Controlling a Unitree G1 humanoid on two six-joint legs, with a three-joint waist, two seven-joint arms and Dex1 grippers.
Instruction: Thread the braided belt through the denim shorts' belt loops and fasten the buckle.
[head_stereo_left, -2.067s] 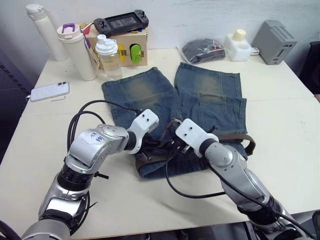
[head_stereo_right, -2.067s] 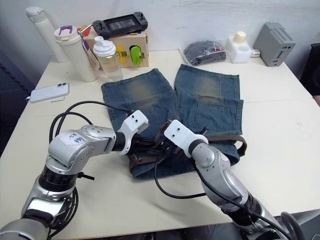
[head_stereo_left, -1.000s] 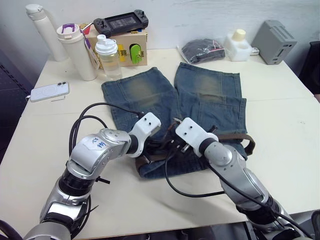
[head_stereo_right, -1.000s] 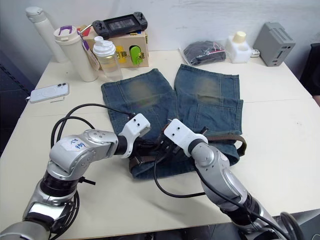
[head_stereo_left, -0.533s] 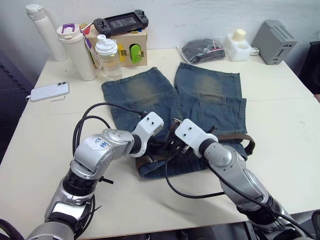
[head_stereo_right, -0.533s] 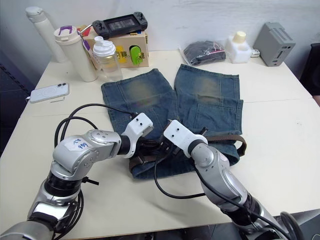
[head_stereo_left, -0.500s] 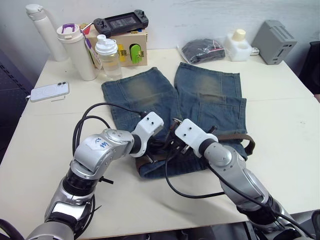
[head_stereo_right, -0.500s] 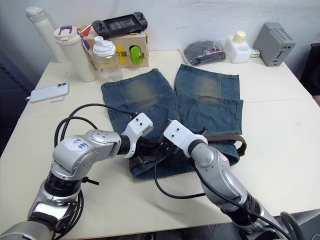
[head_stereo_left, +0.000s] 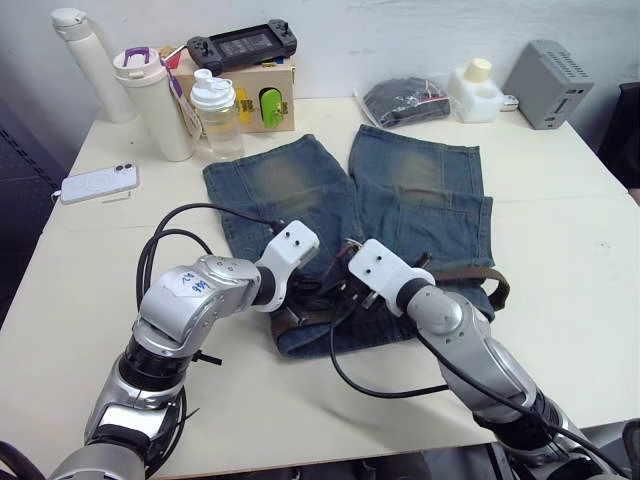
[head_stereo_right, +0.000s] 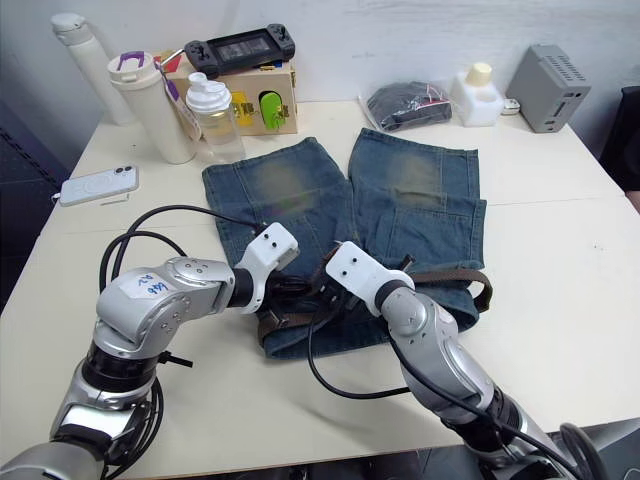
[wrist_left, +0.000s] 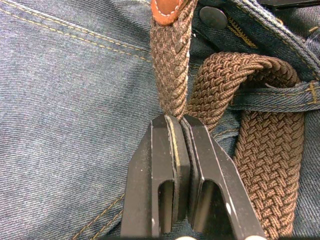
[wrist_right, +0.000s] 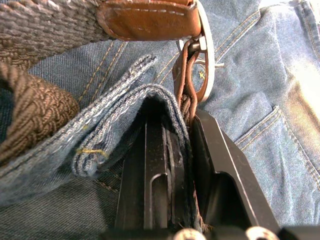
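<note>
Between the two claws, at the near edge of the shorts (head_stereo_left: 400, 205), the belt (wrist_left: 172, 60) and waistband are bunched together. The left claw (wrist_left: 176, 122) is pinched tight on the belt's woven strap, its two black fingers (wrist_left: 160, 165) pressed together with the strap rising out from between them; the tan leather tip (wrist_left: 167, 7) sits just beyond the fingertips, and beside it a loop of the same strap curls under a belt loop (wrist_left: 272, 95). The right claw (wrist_right: 185, 120) is clamped on a fold of denim waistband together with the leather strap end that carries the buckle (wrist_right: 205, 47); the silver frame stands just past its fingertips, touching the brown leather tab (wrist_right: 150, 20) that runs across above it. A length of braid (wrist_right: 30, 105) lies against the denim to one side of this claw.

From the head camera, the left claw (head_stereo_left: 312, 285) and right claw (head_stereo_left: 342, 285) nearly meet over the waistband, with the belt running away from the right claw along the waist to a brown loop (head_stereo_left: 495, 288) at the far hip. Beyond both claws the shorts lie flat on the table (head_stereo_left: 560, 220), legs pointing away. Past the legs stand a clear shaker bottle (head_stereo_left: 217, 112), a white tumbler (head_stereo_left: 157, 105), a tall white flask (head_stereo_left: 88, 62), a cardboard box (head_stereo_left: 255, 95) with a game controller (head_stereo_left: 242, 45) on top, a dark bagged bundle (head_stereo_left: 405, 100), a small white bottle (head_stereo_left: 477, 90) and a grey box (head_stereo_left: 550, 82). A phone (head_stereo_left: 98, 183) lies well off to the left claw's outer side.
</note>
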